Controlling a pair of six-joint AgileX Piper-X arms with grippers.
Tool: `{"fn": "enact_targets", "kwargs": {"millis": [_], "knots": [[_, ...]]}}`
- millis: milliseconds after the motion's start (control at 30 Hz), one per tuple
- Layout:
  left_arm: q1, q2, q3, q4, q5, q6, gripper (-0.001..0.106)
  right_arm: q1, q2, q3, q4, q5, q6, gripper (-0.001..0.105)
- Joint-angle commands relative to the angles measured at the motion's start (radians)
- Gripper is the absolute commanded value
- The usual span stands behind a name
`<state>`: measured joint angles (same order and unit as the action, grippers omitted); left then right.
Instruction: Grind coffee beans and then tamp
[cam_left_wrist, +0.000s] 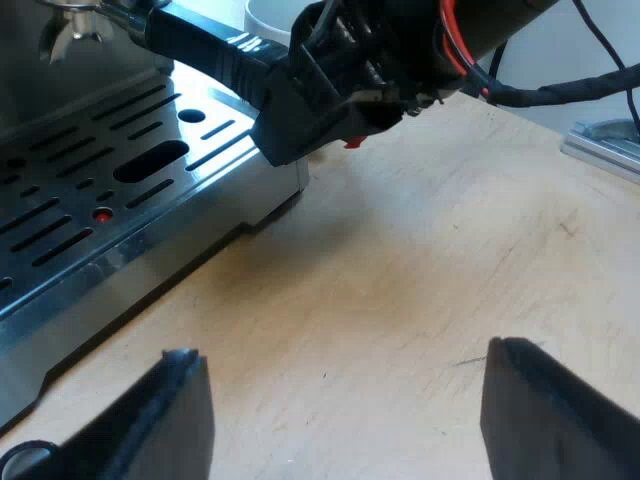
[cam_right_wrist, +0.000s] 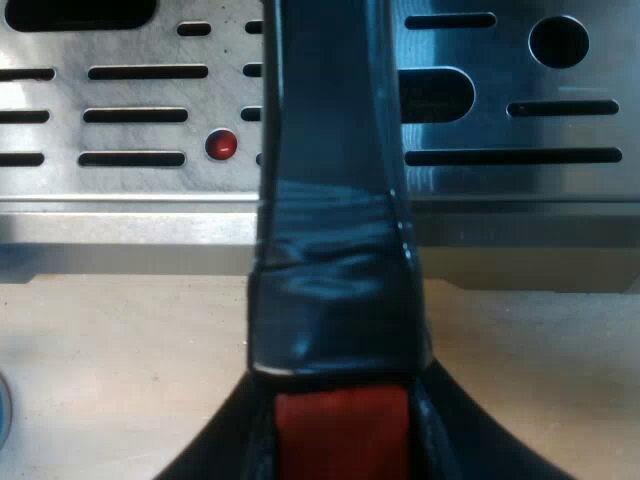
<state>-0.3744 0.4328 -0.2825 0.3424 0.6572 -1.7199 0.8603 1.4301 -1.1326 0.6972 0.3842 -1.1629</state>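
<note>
Black fingers (cam_left_wrist: 170, 425) of left gripper (cam_left_wrist: 340, 415) lie nearest: spread wide, holding nothing, over pale wooden table (cam_left_wrist: 400, 290), just beside slotted steel drip tray (cam_left_wrist: 90, 210) of espresso machine (cam_left_wrist: 40, 100). Next, right gripper (cam_right_wrist: 338, 400): fingers closed on red end (cam_right_wrist: 340, 445) of dark handle (cam_right_wrist: 330, 200), which reaches out over the tray. Round steel head of metal holder (cam_left_wrist: 75, 28), spouts down, sits at machine's front, above the tray. Judgement: holder is presented at the machine, so the grinding stage is in hand or close. Cannot tell whether the basket has grounds, or whether the head is locked in. Tamping not yet done.
</note>
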Motion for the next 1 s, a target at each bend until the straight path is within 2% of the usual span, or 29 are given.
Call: {"fn": "enact_targets", "kwargs": {"millis": [33,200,333,667,1000], "knots": [[-0.003,0.0,-0.002,-0.01,0.012,-0.003,0.059,0.019,-0.006,-0.008,-0.013,-0.022,-0.026,0.0],[-0.003,0.0,-0.002,-0.017,0.012,-0.003,0.059,0.048,-0.018,-0.008,0.011,0.0,-0.015,0.0],[-0.003,0.0,-0.002,-0.033,0.012,-0.003,0.059,0.064,-0.036,-0.008,0.053,0.035,0.039,0.0],[-0.003,-0.01,-0.002,-0.034,0.012,-0.009,0.059,0.089,-0.069,-0.008,0.104,0.049,0.04,0.0],[-0.003,-0.117,-0.002,-0.015,0.012,-0.011,0.059,0.125,-0.074,-0.008,0.156,0.087,0.081,0.0]]}}
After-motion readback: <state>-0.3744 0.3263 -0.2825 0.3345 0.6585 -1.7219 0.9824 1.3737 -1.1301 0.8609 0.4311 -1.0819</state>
